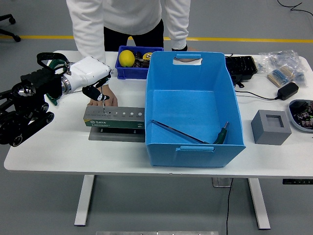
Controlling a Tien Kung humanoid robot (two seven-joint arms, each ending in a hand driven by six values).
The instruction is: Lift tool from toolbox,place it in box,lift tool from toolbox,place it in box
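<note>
Lifting a second tool out of the toolbox [114, 118] is the step you appear to be on: one long tool [188, 134] already lies on the floor of the big blue box [195, 107] at centre frame. Your left hand [93, 84], in the left-centre of the frame, hovers just above the toolbox's left end with its fingers curled down; a thin, pale sliver hangs from the fingertips [100, 96] toward the row of holes, probably a small bit [104, 104], but it is too small to name or to confirm as gripped. It hangs roughly upright, its long axis vertical, lower end pointing at the toolbox top. The tool in the box lies with its long axis slanting from upper left to lower right, its dark handle at the lower right near the front wall.

Next, you likely need to raise the hand clear of the toolbox, carry it right over the box's left wall, and let go above the floor. A person's hand [108, 99] rests on the table just behind the toolbox, touching or nearly touching it, so move away from it. Your right arm is out of view.
</note>
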